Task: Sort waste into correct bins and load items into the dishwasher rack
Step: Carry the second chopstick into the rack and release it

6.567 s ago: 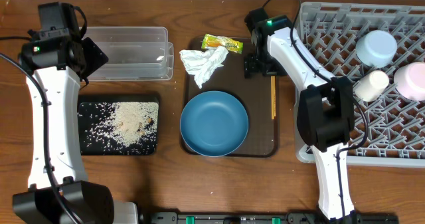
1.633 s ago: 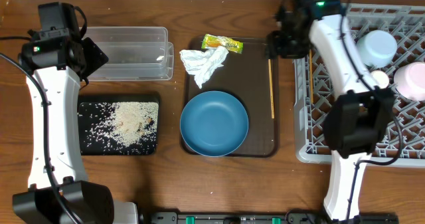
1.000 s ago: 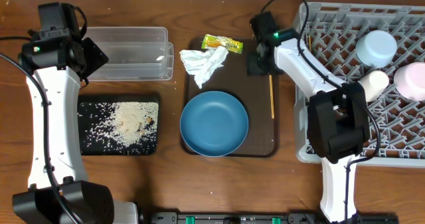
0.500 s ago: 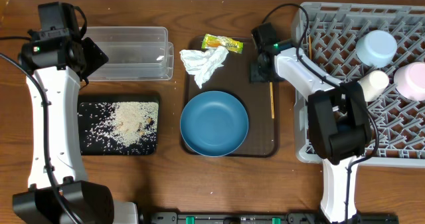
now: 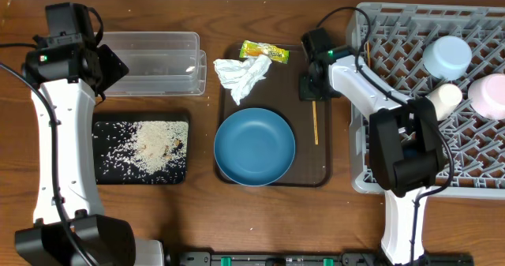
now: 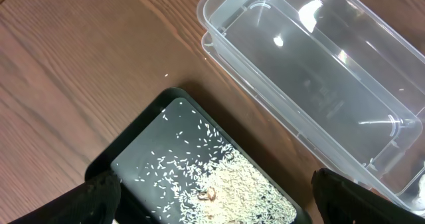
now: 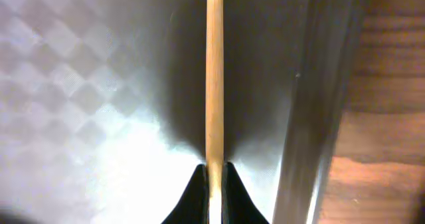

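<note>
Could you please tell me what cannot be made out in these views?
Overhead: right gripper fingertips, hidden under its own wrist housing.
Right wrist: chopstick ends, cut off by the top edge and the fingers.
Left wrist: black tray near end, cut off by the bottom edge.

- The overhead view is bright, even and sharp all over; only soft, short shadows edge the dark-blue dish (image 5: 254,146).
- The left wrist view is crisp, with small white glare spots on the clear tub (image 6: 319,91); its lower corners fall into dark blur.
- The right wrist view is very close and soft. A white glare patch washes out the brown tray (image 7: 80,104), a dark shadow flanks the chopstick (image 7: 214,71), and the table wood (image 7: 385,171) is blurred.
</note>
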Controlling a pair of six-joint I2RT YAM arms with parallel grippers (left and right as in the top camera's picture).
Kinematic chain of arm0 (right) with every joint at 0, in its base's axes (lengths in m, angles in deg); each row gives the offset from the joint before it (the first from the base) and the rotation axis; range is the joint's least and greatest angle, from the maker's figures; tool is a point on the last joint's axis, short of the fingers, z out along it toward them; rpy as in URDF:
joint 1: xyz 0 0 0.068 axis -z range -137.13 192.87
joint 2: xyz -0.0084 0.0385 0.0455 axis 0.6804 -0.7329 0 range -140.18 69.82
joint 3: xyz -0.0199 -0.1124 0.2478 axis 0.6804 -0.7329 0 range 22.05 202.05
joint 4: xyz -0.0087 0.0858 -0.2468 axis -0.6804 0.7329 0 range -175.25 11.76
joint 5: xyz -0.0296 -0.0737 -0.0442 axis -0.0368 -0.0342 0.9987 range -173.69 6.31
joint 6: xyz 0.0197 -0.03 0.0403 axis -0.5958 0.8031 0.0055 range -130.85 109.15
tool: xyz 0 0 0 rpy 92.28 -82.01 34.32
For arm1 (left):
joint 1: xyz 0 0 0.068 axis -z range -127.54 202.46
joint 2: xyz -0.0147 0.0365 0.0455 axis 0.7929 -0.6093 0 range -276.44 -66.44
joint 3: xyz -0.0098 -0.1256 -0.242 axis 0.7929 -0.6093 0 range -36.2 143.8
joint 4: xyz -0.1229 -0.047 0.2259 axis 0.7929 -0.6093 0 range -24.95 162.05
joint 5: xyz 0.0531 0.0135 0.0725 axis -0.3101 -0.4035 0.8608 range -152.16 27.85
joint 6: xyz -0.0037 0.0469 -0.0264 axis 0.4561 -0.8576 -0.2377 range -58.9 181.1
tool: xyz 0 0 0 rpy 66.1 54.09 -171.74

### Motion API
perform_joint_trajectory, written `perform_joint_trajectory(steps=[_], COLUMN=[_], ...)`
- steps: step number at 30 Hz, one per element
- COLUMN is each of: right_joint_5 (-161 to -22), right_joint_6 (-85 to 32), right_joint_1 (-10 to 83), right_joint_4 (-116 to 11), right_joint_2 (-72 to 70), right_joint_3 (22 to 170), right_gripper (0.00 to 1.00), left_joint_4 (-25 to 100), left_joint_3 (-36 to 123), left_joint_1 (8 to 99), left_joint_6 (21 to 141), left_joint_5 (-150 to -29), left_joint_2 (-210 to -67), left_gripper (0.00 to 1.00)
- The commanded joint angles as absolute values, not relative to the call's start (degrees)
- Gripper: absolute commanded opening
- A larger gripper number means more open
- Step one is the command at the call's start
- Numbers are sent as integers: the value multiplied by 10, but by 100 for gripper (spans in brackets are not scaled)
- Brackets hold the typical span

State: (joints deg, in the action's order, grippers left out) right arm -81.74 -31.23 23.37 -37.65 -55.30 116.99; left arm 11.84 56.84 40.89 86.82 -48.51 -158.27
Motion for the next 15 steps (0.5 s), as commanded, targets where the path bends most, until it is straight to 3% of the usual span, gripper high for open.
perform_joint_trajectory(steps=[1,9,15], right_joint_5=[-826,-807,-855], right_joint_6=[-290,-203,-143], right_joint_1=[258,355,425], right_joint_4=[-361,-342,-340], right_joint_2=[-481,-373,-371], right_joint_3=[1233,1274,1268], right_gripper=[1,1,1], left_joint_4=[116,116,116], left_joint_3=[575,575,575], left_joint_1=[406,406,406], left_joint_6=[871,871,871], left_joint_5=[-482,-482,-482], left_joint_2=[-1582,-1582,-1582], left_gripper=[95,95,95])
